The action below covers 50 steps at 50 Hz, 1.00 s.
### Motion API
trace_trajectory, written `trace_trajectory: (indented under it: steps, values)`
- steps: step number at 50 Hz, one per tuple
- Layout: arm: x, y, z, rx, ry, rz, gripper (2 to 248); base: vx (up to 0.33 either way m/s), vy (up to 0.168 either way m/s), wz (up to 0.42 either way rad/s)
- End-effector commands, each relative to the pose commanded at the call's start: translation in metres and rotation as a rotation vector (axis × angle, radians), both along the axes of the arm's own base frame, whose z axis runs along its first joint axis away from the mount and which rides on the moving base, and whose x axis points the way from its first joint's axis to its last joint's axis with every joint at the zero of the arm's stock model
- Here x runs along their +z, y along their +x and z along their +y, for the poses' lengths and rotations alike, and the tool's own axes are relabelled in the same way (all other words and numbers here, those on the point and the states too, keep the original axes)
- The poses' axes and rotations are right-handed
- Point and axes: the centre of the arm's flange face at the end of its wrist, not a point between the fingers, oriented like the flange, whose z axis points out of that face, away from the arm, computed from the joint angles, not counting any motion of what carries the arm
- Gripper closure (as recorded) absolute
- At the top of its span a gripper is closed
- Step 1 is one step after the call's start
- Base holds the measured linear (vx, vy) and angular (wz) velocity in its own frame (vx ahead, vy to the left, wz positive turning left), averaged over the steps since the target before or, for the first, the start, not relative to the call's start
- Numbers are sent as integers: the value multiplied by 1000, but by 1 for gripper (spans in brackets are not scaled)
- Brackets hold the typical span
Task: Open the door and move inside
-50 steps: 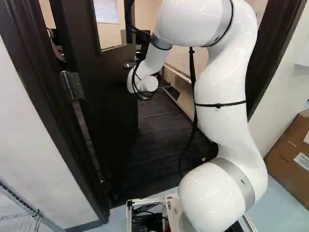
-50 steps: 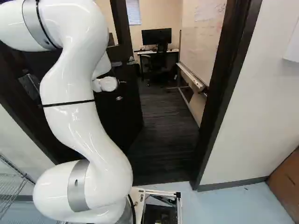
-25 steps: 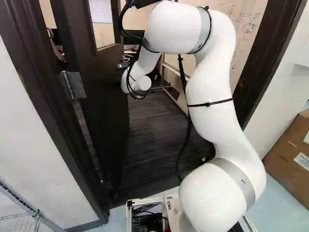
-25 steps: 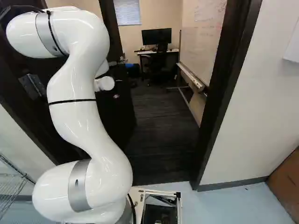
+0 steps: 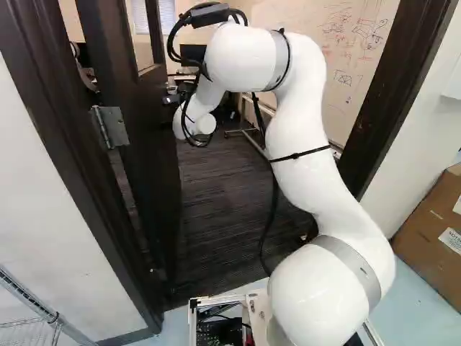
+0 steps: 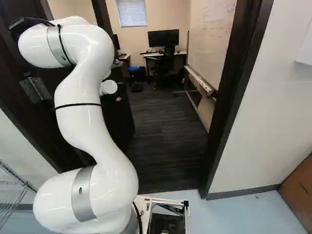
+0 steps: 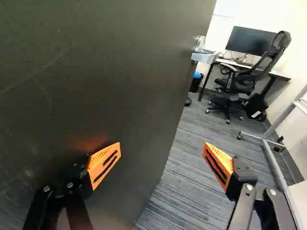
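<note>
The black, orange-padded 2-finger gripper (image 7: 162,149) is spread open, gripping nothing, near the dark, flat, inward-swung door (image 7: 96,72), its silver metal lever handle (image 7: 205,58) ahead.

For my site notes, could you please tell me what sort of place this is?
Most likely an office: beyond the open door are a desk with a monitor, a wheeled office chair and a whiteboard with writing on it.
</note>
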Motion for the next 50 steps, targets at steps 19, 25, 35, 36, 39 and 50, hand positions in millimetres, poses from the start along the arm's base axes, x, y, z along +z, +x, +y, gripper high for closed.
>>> trace_trajectory:
  steps: [19, 25, 35, 36, 39, 50]
  values:
    - [-5, 11, 26, 76, -30, -35, 3, 0, 0, 0]
    - [-6, 14, 33, 99, -41, -45, 3, 0, 0, 0]
    - [-8, 17, 43, 131, -55, -60, 3, 0, 0, 0]
    - [-9, 18, 43, 133, -55, -61, 3, 0, 0, 0]
    - [-9, 18, 45, 136, -56, -63, 3, 0, 0, 0]
    - [-9, 18, 46, 138, -57, -64, 3, 0, 0, 0]
